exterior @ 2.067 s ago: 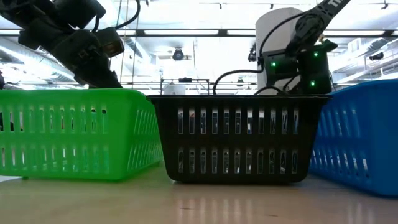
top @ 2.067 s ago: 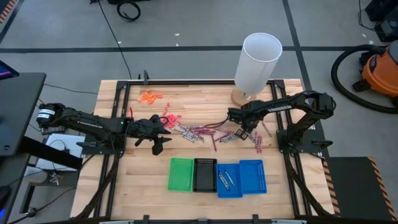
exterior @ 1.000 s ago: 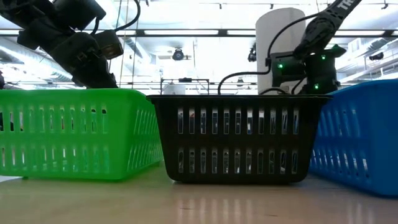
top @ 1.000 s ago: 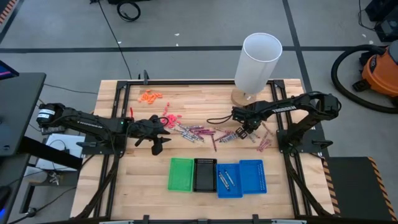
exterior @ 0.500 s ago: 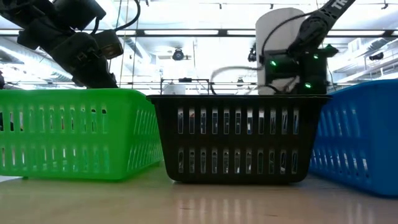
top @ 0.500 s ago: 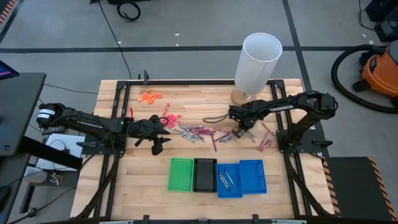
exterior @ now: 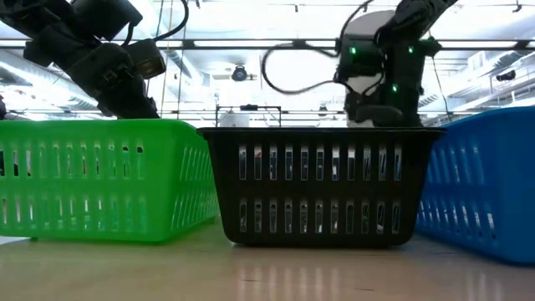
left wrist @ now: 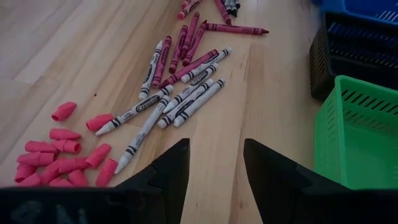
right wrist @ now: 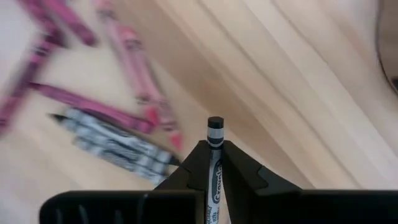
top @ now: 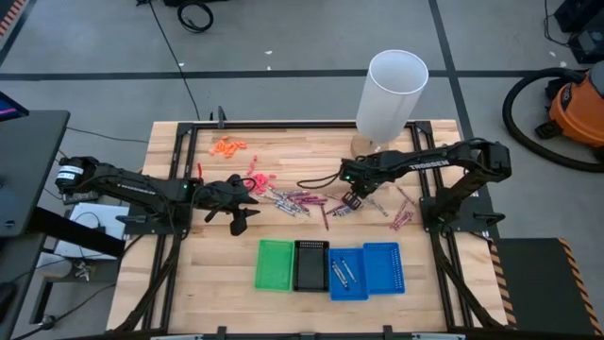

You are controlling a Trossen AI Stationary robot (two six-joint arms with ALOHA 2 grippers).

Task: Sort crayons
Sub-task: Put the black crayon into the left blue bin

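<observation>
Grey-silver crayon (right wrist: 214,163) is clamped between the fingers of the right gripper (top: 350,199), its long axis running straight out along the fingers with the blunt end projecting past the fingertips; the gripper sits over the middle of the desk (top: 189,283), at the right-hand part of the scattered crayons (top: 297,201). From this position the blue tray (top: 366,271) lies toward the front edge of the desk, and in the high view two grey sticks already lie in its left part, so the judgement is that the held stick belongs there; the coming move would be a carry toward the front edge followed by a release. The black tray (top: 310,265) and green tray (top: 275,264) stand touching in the same row, to the left of the blue one, so the release point needs to stay right of the black tray's wall. The right arm is the nearer arm to the blue tray; open wood lies between the crayon scatter and the tray row, giving clear room for the travel. The left gripper (left wrist: 214,163) waits near the left part of the scatter with its fingers apart and nothing between them, silver and maroon crayons lying on the desk ahead of it and coral-pink bits (left wrist: 59,163) just beside them. A white cylinder (top: 392,93) stands at the far right of the desk, well apart from the path
</observation>
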